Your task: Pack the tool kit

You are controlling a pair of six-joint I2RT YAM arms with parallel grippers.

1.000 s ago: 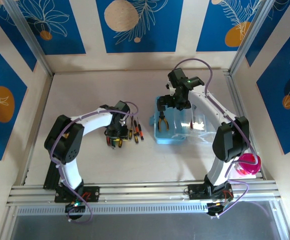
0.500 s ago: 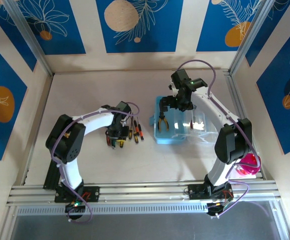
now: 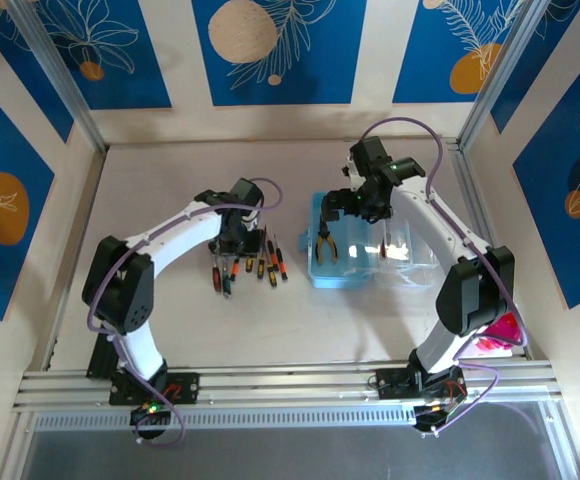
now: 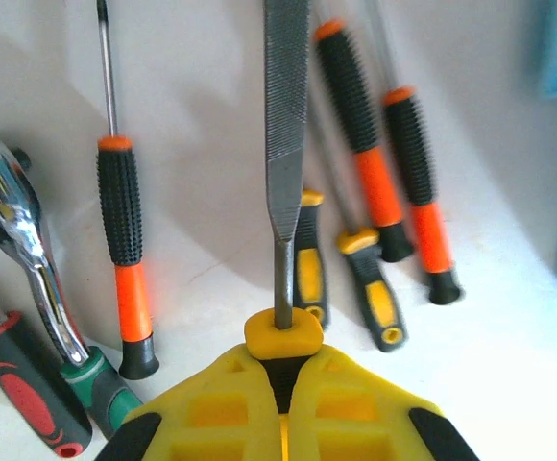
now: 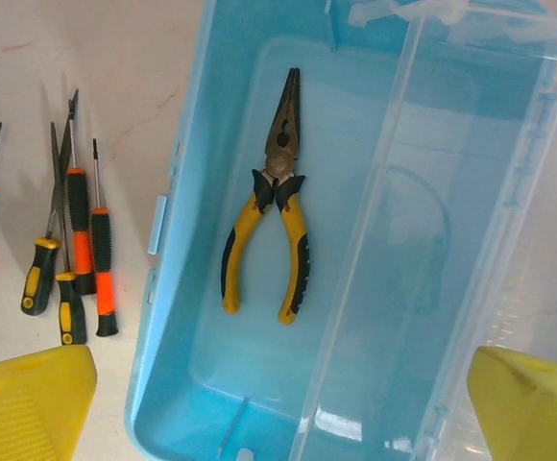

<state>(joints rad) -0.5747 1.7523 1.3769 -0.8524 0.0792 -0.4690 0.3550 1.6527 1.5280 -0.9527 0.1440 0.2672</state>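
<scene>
The light-blue case [image 3: 355, 262] lies open right of centre, its clear lid [image 5: 471, 192] folded out to the right. Yellow-handled pliers [image 5: 269, 221] lie inside it. My left gripper [image 4: 283, 384] is shut on the yellow-black handle of a flat file [image 4: 286, 115], whose blade points away from the fingers, over the row of loose tools [image 3: 250, 265]. In the top view the left gripper [image 3: 232, 235] sits just left of the case. My right gripper [image 5: 278, 403] hovers open over the case, with nothing between its fingers [image 5: 29, 399].
Orange-black screwdrivers [image 4: 123, 250] [image 4: 365, 163], yellow-black handles [image 4: 375, 298], a chrome ratchet [image 4: 24, 250] and a red-black handle [image 4: 29, 403] lie on the table. A pink object [image 3: 497, 330] sits at the right edge beside the right arm. Walls enclose the table.
My left gripper has shut on the file's handle and drawn back toward the far side with it. The right gripper has shifted slightly right over the case, still open.
</scene>
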